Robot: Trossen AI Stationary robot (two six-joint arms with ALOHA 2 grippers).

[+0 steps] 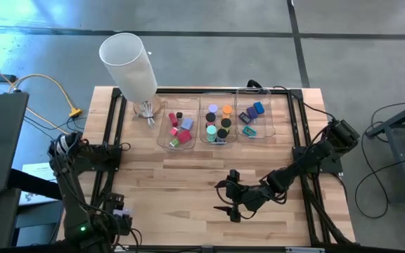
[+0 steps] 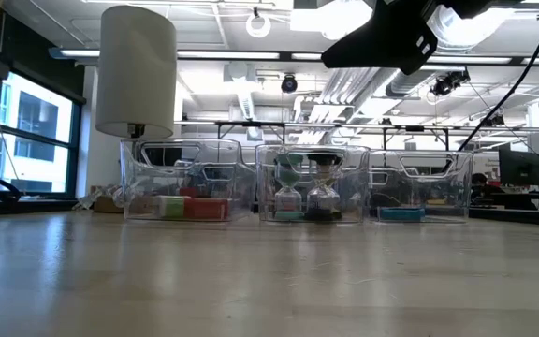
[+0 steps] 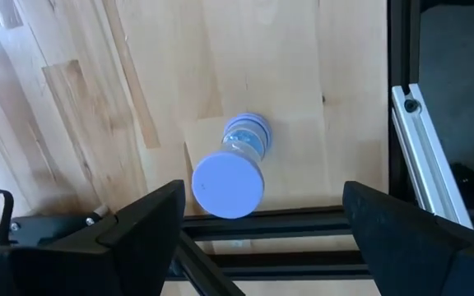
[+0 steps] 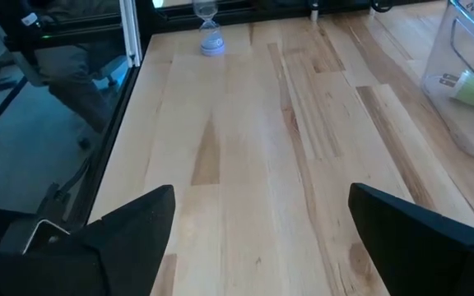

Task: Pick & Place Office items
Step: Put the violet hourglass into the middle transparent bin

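A small hourglass-shaped piece with lavender caps [image 3: 230, 182] stands upright on its lower cap on the wood near the table's near-left corner; it also shows far off in the right wrist view [image 4: 211, 37]. My left gripper [image 3: 262, 210] hangs above it, pointing down and open, one finger to each side, touching nothing. My right gripper [image 1: 226, 192] hovers open over the table's near middle [image 4: 262, 214], with only bare wood between its fingers. The other office items lie in three clear trays at the far edge: red and pink blocks [image 1: 181, 131], coloured caps and black discs [image 1: 219, 121], blue and purple clips [image 1: 253, 112].
The three clear trays [image 1: 162, 137], [image 1: 204, 105], [image 1: 270, 121] stand side by side at the far middle. A big white cylinder [image 1: 129, 65] rises at the far left. A black frame rail [image 3: 303, 222] runs close to the lavender piece. Bare wood lies between the trays and the grippers.
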